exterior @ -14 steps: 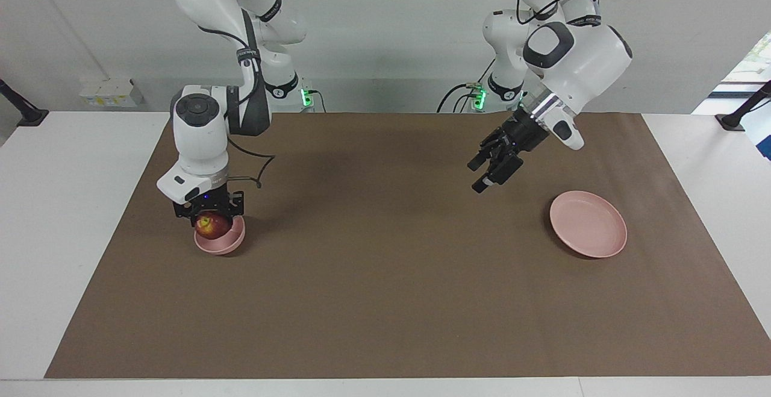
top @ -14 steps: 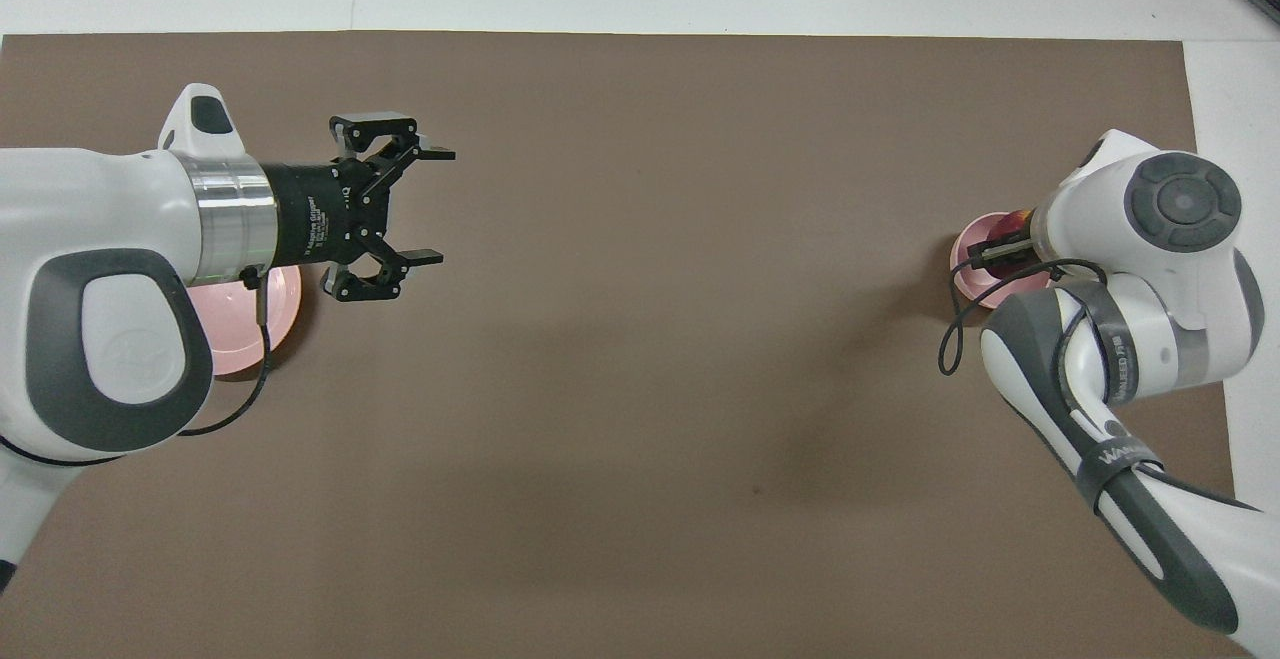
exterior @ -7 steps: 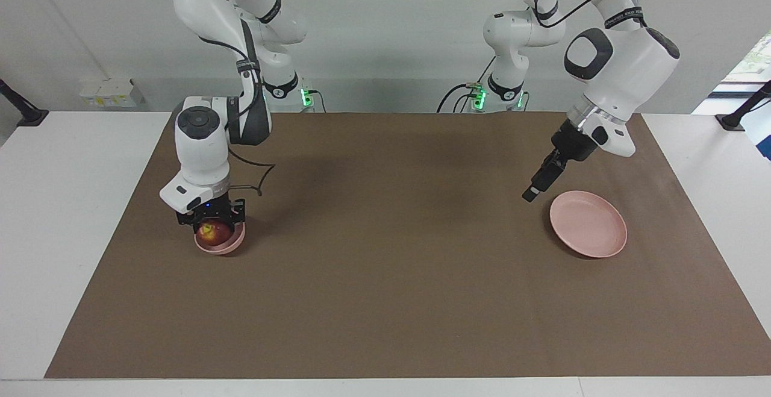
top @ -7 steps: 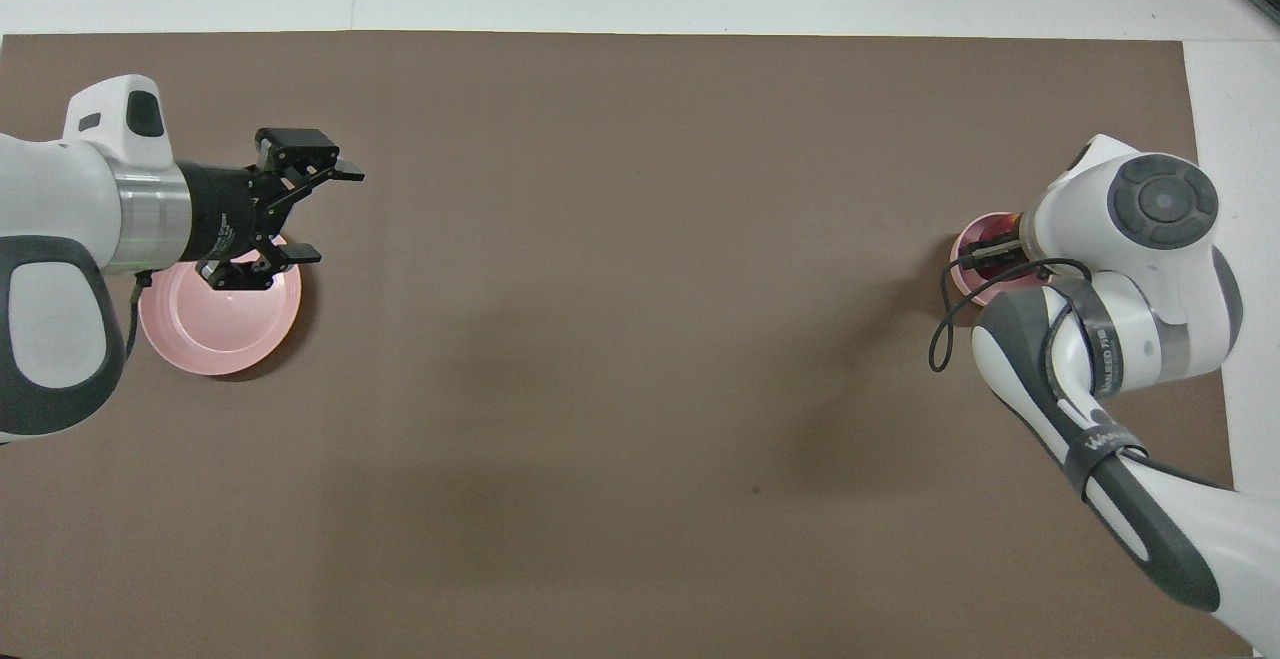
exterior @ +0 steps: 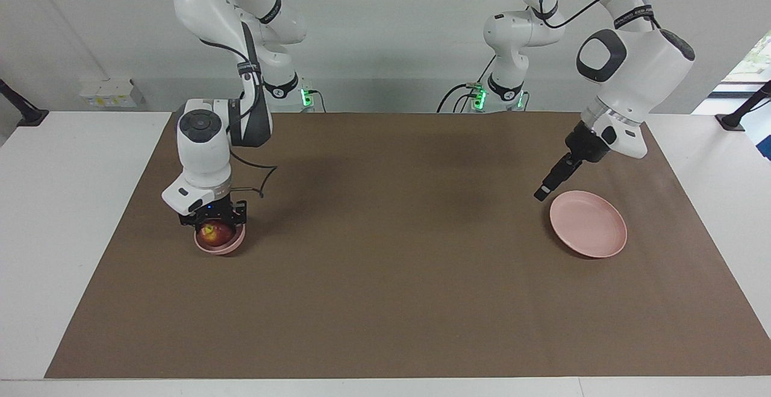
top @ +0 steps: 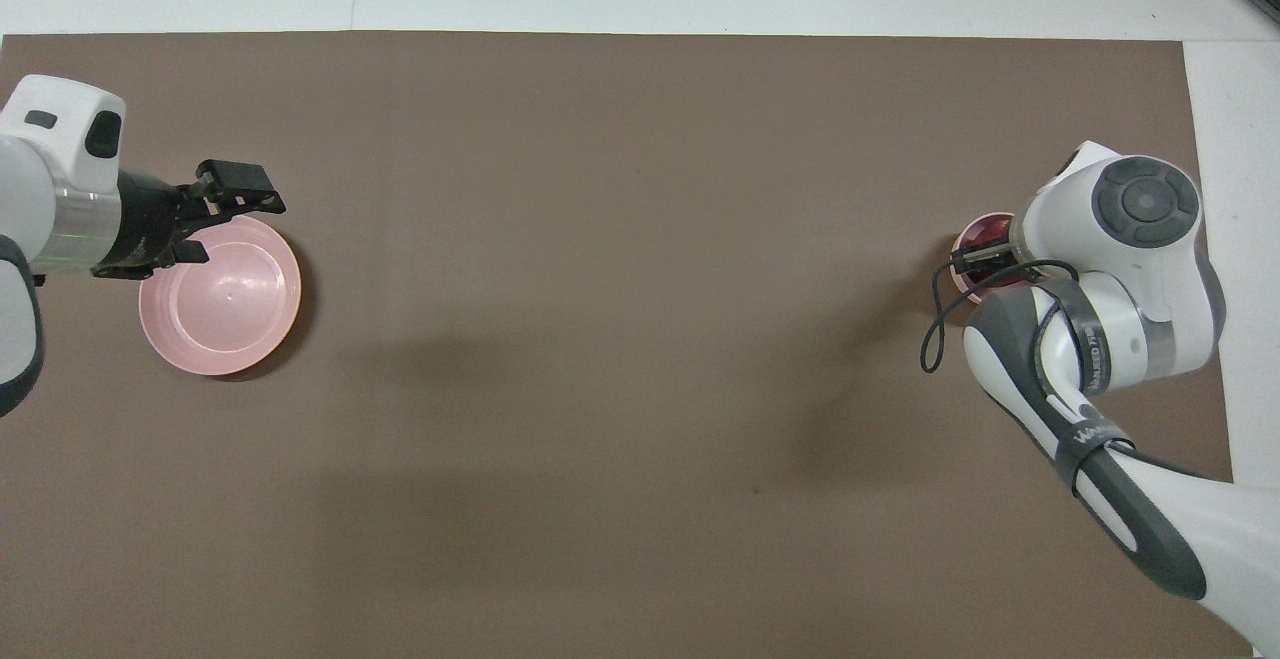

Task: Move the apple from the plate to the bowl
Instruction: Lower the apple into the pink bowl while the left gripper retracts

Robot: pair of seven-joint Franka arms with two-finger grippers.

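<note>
Both arms: glossy white housings, dark grey joint covers, round dark grey caps. Black claws, right claw (exterior: pixel 212 221) and left claw (exterior: pixel 545 191). Thin black cables along wrists.

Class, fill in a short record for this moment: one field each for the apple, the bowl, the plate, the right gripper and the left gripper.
apple: in the bowl
bowl: on the mat, at the right arm's end
plate: bare, at the left arm's end
right gripper: down at the bowl, around the apple
left gripper: raised beside the plate, holding nothing
</note>
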